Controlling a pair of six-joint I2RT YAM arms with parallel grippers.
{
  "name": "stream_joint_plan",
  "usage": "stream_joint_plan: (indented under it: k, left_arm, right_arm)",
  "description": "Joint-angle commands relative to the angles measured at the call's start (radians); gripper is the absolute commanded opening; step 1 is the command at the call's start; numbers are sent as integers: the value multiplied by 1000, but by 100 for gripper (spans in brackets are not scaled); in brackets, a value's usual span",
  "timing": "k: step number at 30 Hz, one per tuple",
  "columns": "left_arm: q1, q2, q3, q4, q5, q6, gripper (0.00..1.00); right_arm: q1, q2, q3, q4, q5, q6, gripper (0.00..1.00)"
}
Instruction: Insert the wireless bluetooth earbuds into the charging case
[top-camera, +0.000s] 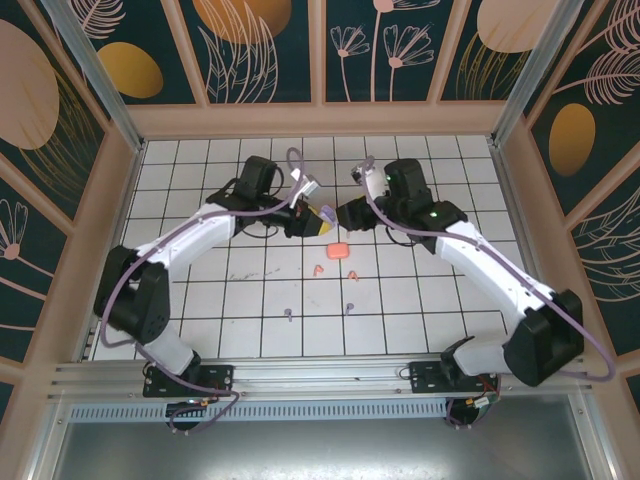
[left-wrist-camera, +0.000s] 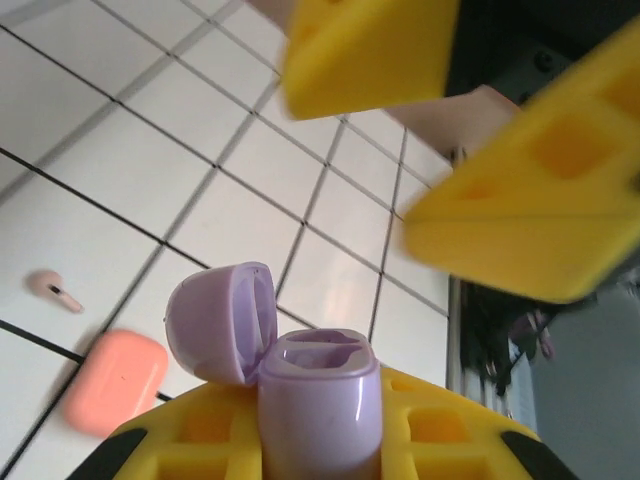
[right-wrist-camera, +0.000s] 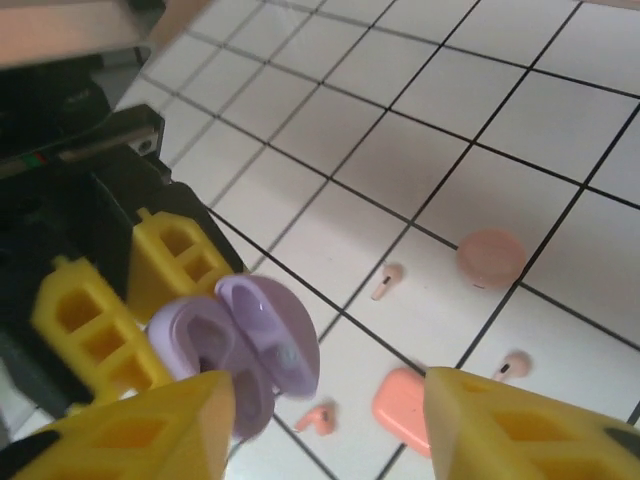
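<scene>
Tiny stemmed earbuds (right-wrist-camera: 386, 281): pink, coral, lilac

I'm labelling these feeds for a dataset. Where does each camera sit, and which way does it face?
Top external: above and behind the left arm and right arm, looking down on the tiled table; both arms show whole.
Left wrist: on the left arm, looking past the left gripper, shut on the open lilac case, towards the right gripper.
Right wrist: on the right arm, looking down past its open jaws at the left gripper.
Shared: both wrist views show the lilac case and coral case.
</scene>
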Motion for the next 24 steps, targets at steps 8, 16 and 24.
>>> stream_joint_plan:
  k: [8, 16, 24]
  left_arm:
    - [26, -312, -293, 479, -322, -199, 0]
    - [25, -479, -463, 690, -553, -239, 0]
    - [25, -640, -653, 926, -930, -267, 0]
  right_arm:
    - [110, -150, -166, -56, 142, 316, 64]
    - [330, -83, -269, 24, 272, 545, 64]
    - [511, 121, -211, 10, 363, 663, 63]
